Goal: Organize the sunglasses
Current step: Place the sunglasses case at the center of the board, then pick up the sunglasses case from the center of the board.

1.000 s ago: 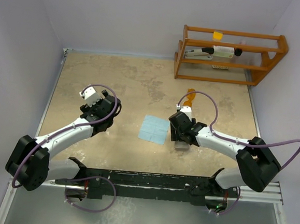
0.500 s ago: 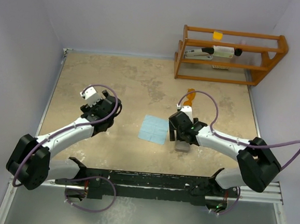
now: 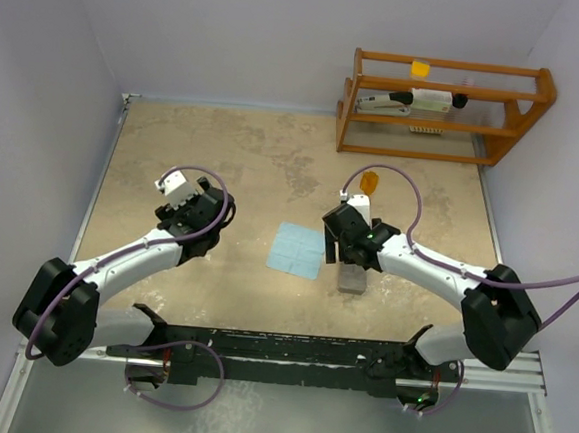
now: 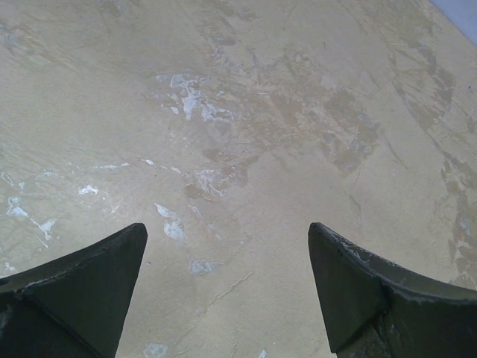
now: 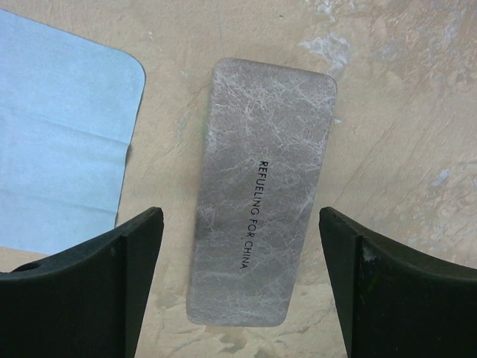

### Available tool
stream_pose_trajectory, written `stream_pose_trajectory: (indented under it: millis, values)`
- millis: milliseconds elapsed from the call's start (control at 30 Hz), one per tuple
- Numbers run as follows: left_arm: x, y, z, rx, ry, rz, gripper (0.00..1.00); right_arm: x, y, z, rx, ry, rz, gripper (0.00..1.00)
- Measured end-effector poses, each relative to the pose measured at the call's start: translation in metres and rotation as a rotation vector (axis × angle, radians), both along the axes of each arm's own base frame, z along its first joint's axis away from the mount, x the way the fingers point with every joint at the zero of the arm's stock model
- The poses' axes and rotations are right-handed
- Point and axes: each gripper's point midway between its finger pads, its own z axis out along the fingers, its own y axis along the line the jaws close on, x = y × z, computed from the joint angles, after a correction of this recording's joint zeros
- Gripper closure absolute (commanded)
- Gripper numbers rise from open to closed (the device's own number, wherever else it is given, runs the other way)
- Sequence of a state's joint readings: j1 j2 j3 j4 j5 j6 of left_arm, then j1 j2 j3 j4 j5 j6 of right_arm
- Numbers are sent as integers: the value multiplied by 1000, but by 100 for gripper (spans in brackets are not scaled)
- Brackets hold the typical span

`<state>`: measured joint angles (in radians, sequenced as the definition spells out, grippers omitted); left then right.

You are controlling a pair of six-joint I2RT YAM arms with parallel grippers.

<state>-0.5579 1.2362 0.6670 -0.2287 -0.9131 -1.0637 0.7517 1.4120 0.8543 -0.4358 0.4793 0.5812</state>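
The sunglasses [image 3: 370, 181] lie on the beige worktop [image 3: 254, 164], a small orange shape toward the back right, between the wooden rack [image 3: 440, 150] and the right arm [image 3: 426, 270]. A loop of purple cable [image 3: 411, 201] arcs around them. They are too small in the overhead view to tell whether they are folded, and neither wrist view shows them.

The right arm reaches in toward the middle of the worktop. The right arm's jaws are spread wide and grip nothing. In the wrist view the two dark fingers [image 5: 112, 291] stand at either side of the frame, and the grey case [image 5: 261, 171] lies on the worktop between and below them, with bare worktop showing on each side of it. The case is shut, lid side up, with black lettering along its length that reads REFUELING FOR CHINA. Just to its left lies the light blue cloth [image 5: 59, 142], flat with a rounded corner. A narrow strip of worktop separates the two — they do not touch.

The left arm [image 3: 131, 254] is well apart from all of this, over the left half of the worktop. The left arm's jaws are also wide apart and hold nothing — its wrist view shows only stained, scuffed worktop between the fingertips [image 4: 89, 276].

The rack stands at the back right corner, with a white object [image 3: 419, 99] on its shelf and a small yellow piece [image 3: 419, 68] on its top rail.
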Motion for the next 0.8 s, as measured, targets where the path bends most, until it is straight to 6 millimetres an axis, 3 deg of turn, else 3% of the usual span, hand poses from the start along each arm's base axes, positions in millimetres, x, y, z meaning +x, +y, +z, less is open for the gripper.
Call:
stream_pose_trajectory:
  millis: [233, 567, 800]
  values:
    - [-1, 0, -1, 2, 1, 0, 10, -4, -1, -5, 7, 15, -21, 14]
    - [-2, 1, -5, 8, 12, 0, 10, -18, -8, -34, -30, 97, -28, 14]
    - [-2, 1, -6, 8, 13, 0, 10, -22, -6, -39, -20, 122, -20, 14]
